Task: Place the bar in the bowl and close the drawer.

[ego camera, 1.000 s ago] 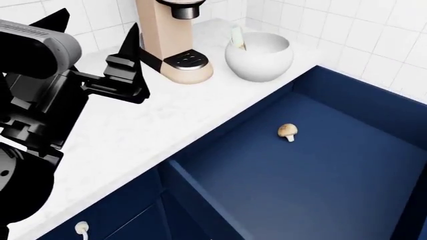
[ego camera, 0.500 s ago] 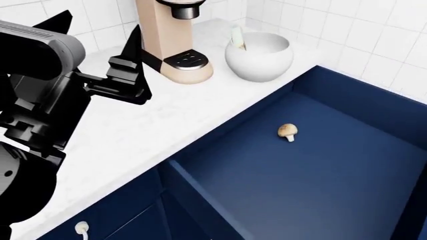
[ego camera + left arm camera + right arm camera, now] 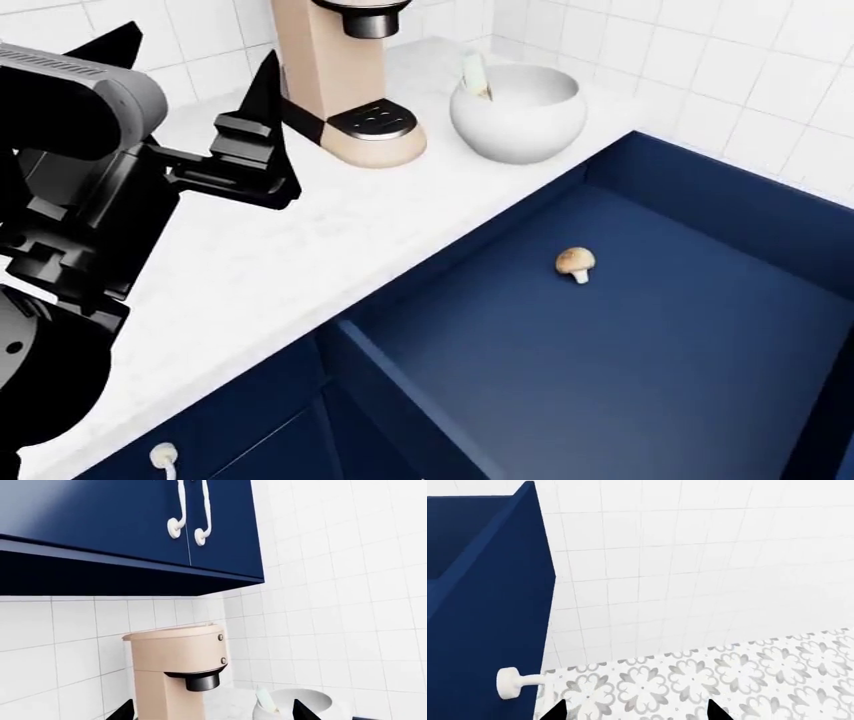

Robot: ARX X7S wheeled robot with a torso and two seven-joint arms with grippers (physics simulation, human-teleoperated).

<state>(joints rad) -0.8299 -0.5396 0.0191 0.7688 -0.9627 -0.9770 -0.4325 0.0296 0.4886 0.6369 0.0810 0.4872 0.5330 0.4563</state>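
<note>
Left gripper (image 3: 200,110) hangs above the white counter (image 3: 267,260), fingers spread wide apart with nothing between them; its wrist view shows only the two tips, well parted and empty. To its right stands the beige coffee maker (image 3: 340,80), then the bowl (image 3: 521,115), both on the counter against the tiled wall. The bar (image 3: 474,75) stands tilted inside the bowl, leaning on the near-left rim with its top end poking out — so the first step reads as done. Further right, the drawer (image 3: 627,340) stands pulled fully out, a small tan mushroom (image 3: 575,263) lying loose on its floor. Closing it is the step in hand. The right gripper (image 3: 634,712) is absent from the head view; its wrist view shows two parted tips low over patterned flooring, apparently empty, beside a navy panel with a white handle (image 3: 517,682) — possibly the drawer front, though that is uncertain. The next move calls for a flat push on the drawer front.
</note>
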